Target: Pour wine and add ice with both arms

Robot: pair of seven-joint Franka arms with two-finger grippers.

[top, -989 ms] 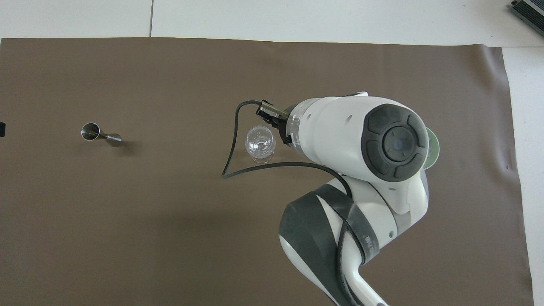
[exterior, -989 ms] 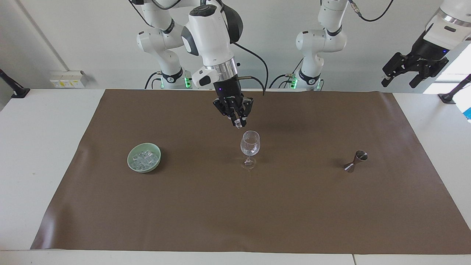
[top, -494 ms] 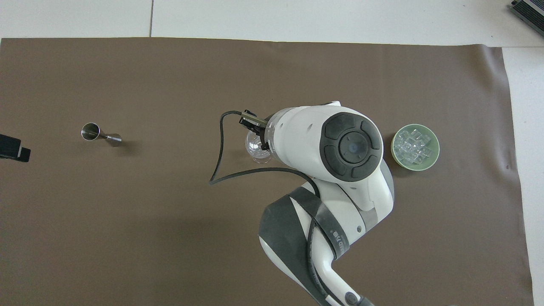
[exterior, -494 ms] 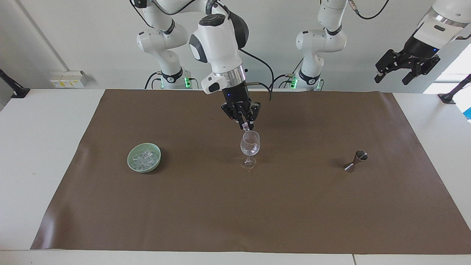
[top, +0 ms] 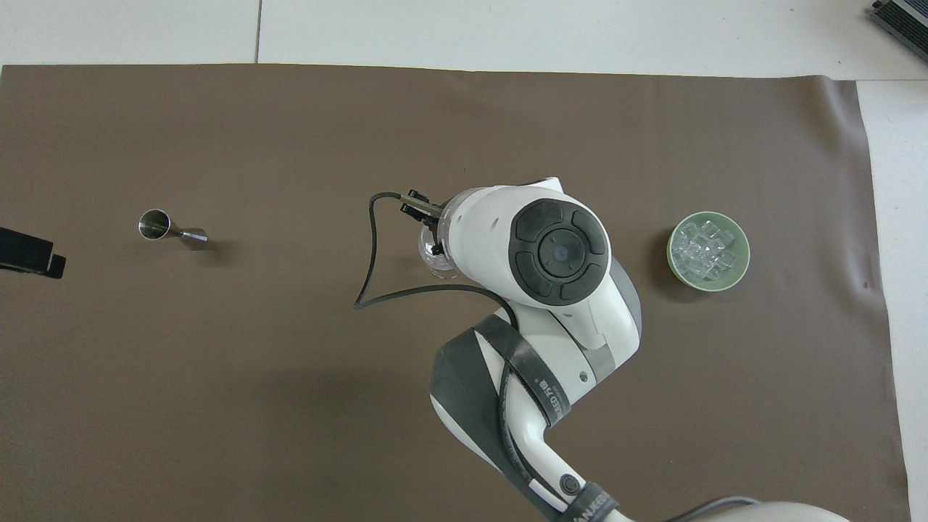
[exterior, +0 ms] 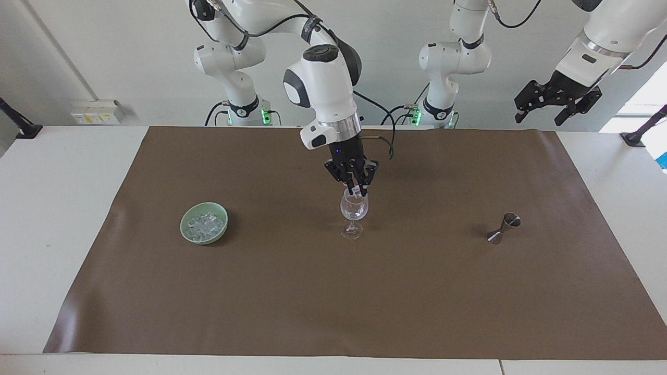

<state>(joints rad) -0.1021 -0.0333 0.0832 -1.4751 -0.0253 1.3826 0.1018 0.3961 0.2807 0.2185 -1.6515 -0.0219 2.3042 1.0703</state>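
Observation:
A clear stemmed glass [exterior: 354, 211] stands mid-mat; the overhead view shows only a sliver of the glass [top: 429, 250] beside the right arm's wrist. My right gripper [exterior: 357, 192] points down with its tips inside the glass's rim, shut on a small clear ice cube. The rest of the ice [exterior: 206, 224] is heaped in a pale green bowl [exterior: 186, 229] toward the right arm's end, and the overhead view also shows this ice [top: 702, 250] in the bowl [top: 742, 267]. My left gripper [exterior: 539, 117] hangs open and empty, high over the left arm's end. No wine is in view.
A steel jigger [exterior: 504, 228] stands on the brown mat [exterior: 333, 302] toward the left arm's end, and the overhead view also shows the jigger [top: 172, 230]. One of the left gripper's fingers [top: 29, 252] shows at the overhead view's edge. White table surrounds the mat.
My right gripper has come down and across with the cube, from above and beside the glass into its rim. The left gripper drifted slightly toward the table's middle, staying open.

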